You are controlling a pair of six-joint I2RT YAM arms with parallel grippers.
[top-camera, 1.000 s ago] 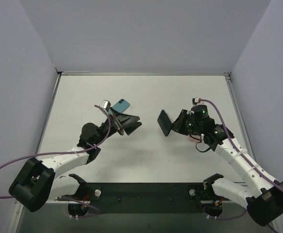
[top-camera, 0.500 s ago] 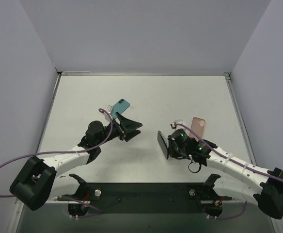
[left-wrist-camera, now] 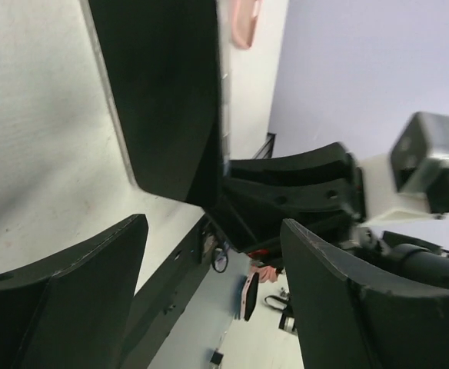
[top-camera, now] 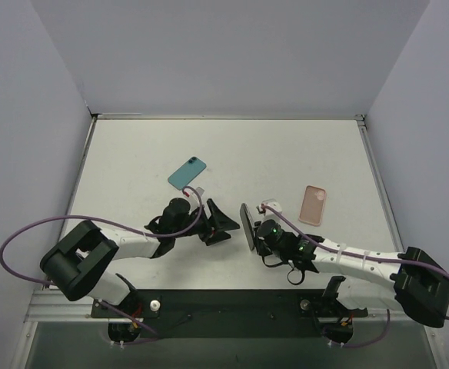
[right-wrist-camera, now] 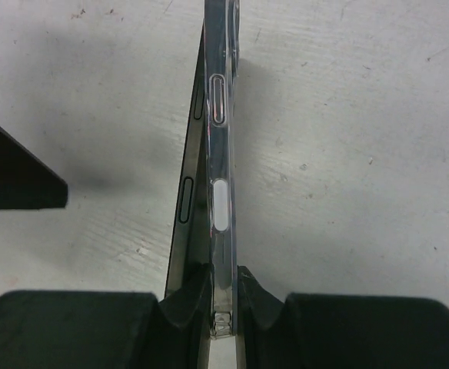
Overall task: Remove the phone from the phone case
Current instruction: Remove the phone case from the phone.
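A dark phone [top-camera: 246, 224] in a clear case is held on its edge by my right gripper [top-camera: 253, 233]. In the right wrist view the right gripper [right-wrist-camera: 218, 290] is shut on the clear case [right-wrist-camera: 219, 146]. The phone's dark frame [right-wrist-camera: 184, 192] sits slightly out of the case on the left side. My left gripper [top-camera: 223, 224] is open, just left of the phone and not touching it. In the left wrist view its fingers [left-wrist-camera: 71, 300] spread wide, with the phone's dark face [left-wrist-camera: 163, 92] just ahead of them.
A teal phone [top-camera: 187, 172] lies flat on the table behind the left arm. A pink case [top-camera: 314, 204] lies flat behind the right arm and shows in the left wrist view [left-wrist-camera: 244, 19]. The black base rail [top-camera: 224, 304] runs along the near edge.
My right gripper has carried the phone left and toward the near edge, uncovering the pink case. My left gripper has swung down and right to meet it, away from the teal phone.
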